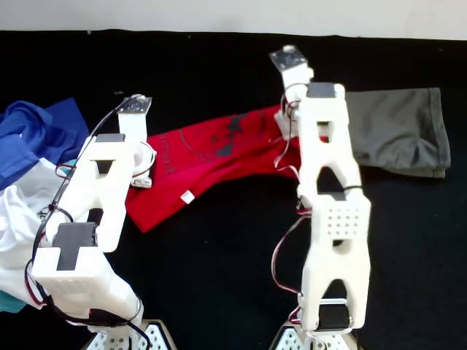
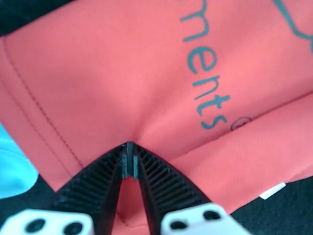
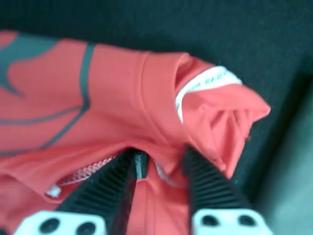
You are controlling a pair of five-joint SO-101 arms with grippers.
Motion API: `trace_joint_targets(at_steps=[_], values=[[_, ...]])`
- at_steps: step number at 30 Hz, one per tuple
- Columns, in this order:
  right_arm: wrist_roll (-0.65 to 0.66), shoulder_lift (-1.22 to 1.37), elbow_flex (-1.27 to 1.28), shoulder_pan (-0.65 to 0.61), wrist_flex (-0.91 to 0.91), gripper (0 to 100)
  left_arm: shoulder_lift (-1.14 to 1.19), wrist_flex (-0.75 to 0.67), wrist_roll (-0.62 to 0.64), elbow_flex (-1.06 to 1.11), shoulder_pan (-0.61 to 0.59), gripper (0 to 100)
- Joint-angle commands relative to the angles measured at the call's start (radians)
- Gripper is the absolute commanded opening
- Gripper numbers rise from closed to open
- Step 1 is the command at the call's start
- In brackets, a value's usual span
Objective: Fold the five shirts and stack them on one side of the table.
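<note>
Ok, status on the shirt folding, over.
Left claw shut on red shirt near its edge. Right claw at its collar end. Grey shirt folded beside right arm; loose pile beside left arm.

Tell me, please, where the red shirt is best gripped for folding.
Take the red shirt at its two ends, from above: it lies flat in a long band across the table. The left gripper has its jaws shut on a ridge near the stitched edge; the bunched collar, by the right gripper, offers the other hold.

Red shirt (image 1: 211,157) lies stretched out beside folded grey shirt (image 1: 398,131)
</note>
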Motion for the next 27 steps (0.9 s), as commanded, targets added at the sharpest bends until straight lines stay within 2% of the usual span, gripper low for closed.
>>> trace_joint_targets(at_steps=[1, 5, 14, 17, 23, 27], values=[[-0.06, 0.074, -0.271, 0.019, 0.042, 17.5, 0.007, -0.02, 0.008, 0.004, 0.001, 1], [-0.06, 0.137, -0.449, 0.035, 0.133, 16.6, 0.007, -0.02, 0.008, 0.004, 0.001, 1], [-0.054, 0.14, -0.723, 0.05, 0.472, 16.6, 0.007, -0.02, 0.008, 0.002, 0.001, 1], [-0.054, 0.139, -0.748, 0.056, 0.479, 16.6, 0.007, -0.02, 0.008, 0.002, 0.001, 1], [-0.058, 0.077, -0.705, 0.042, 0.481, 16.6, 0.007, -0.02, 0.008, 0.002, 0.001, 1], [-0.058, -0.16, -0.387, 0.001, 0.481, 16.6, 0.007, -0.02, 0.008, 0.002, 0.001, 1]])
